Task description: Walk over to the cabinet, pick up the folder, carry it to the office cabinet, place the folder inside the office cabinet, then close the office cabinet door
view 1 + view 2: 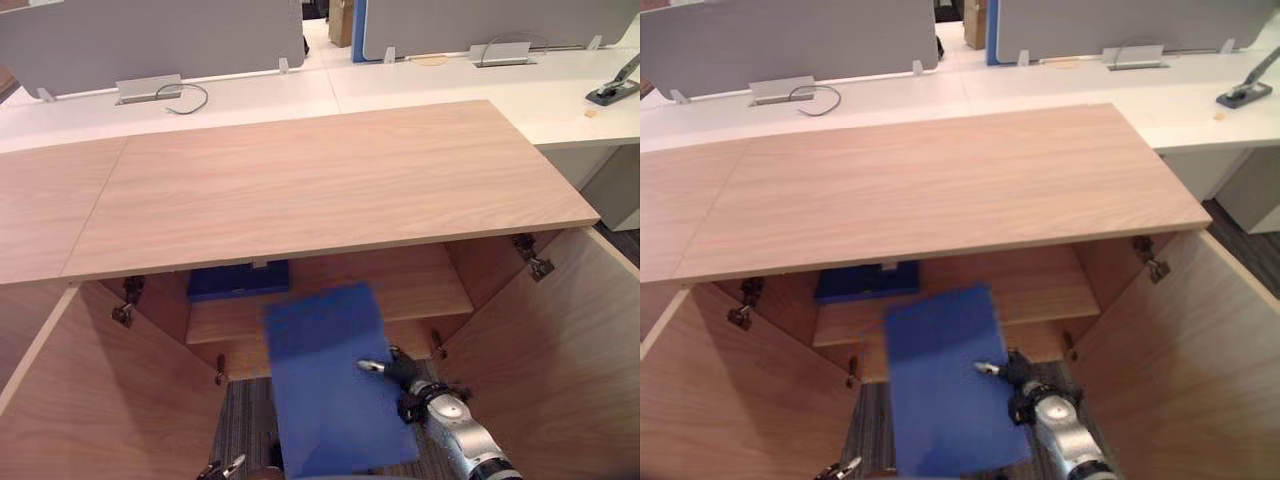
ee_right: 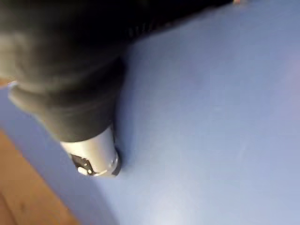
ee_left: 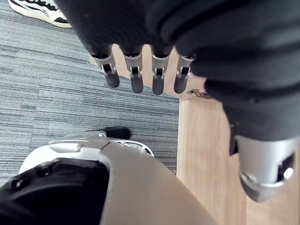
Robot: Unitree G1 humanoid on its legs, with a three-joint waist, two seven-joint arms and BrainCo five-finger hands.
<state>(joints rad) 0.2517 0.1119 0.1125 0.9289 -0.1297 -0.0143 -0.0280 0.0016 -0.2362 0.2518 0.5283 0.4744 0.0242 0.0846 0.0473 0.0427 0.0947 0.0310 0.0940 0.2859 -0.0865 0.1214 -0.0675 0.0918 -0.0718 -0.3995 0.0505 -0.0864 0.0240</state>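
Observation:
A blue folder [image 1: 335,380] hangs flat and tilted in front of the open office cabinet, its far edge near the inner shelf [image 1: 410,285]. My right hand [image 1: 405,375] grips the folder's right edge, thumb pressed on top; the right wrist view shows the thumb [image 2: 93,154] on the blue cover [image 2: 211,117]. My left hand [image 3: 136,75] hangs low at the lower left with straight fingers, holding nothing, beside the left door [image 3: 206,154].
The cabinet's wooden top [image 1: 330,185] overhangs the opening. Both doors, left [image 1: 100,400] and right [image 1: 560,340], stand wide open. A dark blue item [image 1: 238,280] lies on the shelf at the back left. A white desk [image 1: 450,85] stands behind. A person's shoe [image 3: 33,11] rests on the carpet.

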